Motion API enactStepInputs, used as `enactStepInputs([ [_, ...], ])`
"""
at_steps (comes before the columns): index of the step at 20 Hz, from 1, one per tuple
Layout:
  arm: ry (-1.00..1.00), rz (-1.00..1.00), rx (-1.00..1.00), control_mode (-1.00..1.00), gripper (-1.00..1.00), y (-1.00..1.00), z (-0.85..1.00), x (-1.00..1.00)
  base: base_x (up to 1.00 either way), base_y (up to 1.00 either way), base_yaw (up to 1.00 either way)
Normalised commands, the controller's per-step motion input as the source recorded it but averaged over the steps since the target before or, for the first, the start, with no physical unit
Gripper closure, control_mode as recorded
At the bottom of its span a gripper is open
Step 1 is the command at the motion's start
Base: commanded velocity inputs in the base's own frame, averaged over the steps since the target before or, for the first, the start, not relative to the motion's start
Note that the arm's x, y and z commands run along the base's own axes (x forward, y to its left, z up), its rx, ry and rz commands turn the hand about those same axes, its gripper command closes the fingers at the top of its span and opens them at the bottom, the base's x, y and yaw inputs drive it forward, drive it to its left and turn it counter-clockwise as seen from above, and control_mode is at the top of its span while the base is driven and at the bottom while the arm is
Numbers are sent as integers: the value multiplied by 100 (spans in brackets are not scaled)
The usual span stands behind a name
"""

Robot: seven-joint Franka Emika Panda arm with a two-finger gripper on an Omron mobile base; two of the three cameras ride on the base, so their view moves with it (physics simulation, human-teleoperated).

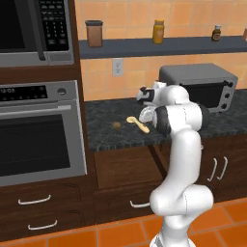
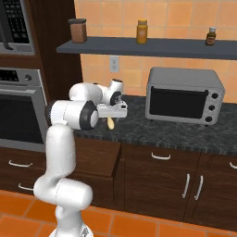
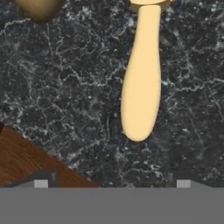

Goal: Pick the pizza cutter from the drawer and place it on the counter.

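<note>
The pale cream pizza cutter (image 1: 137,123) lies flat on the dark speckled counter (image 1: 103,135), near its front edge. In the hand view its handle (image 3: 141,87) runs up to the disc head at the top edge. My gripper (image 3: 112,183) hovers just above the handle's end, open, with both fingertips spread wide and nothing between them. From the right base view the hand (image 2: 112,110) sits directly over the cutter (image 2: 110,123). The brown wooden drawer (image 2: 99,157) stands pulled out below the counter, and its wood (image 3: 26,164) shows at the lower left of the hand view.
A tiny brown round lump (image 1: 116,125) rests on the counter left of the cutter. A steel toaster oven (image 1: 200,84) stands at the back right. The wall oven (image 1: 38,130) is on the left. A shelf with jars (image 1: 159,46) hangs above.
</note>
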Motion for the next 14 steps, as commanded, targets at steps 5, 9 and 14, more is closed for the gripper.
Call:
enactStepInputs([
  [5,-48,0,0,-100,-100,-25,71,-100,0,0,0],
  [9,-45,0,1,-100,-100,-24,71,-100,0,0,0],
  [14,-18,0,5,-100,-100,-35,81,-100,0,0,0],
])
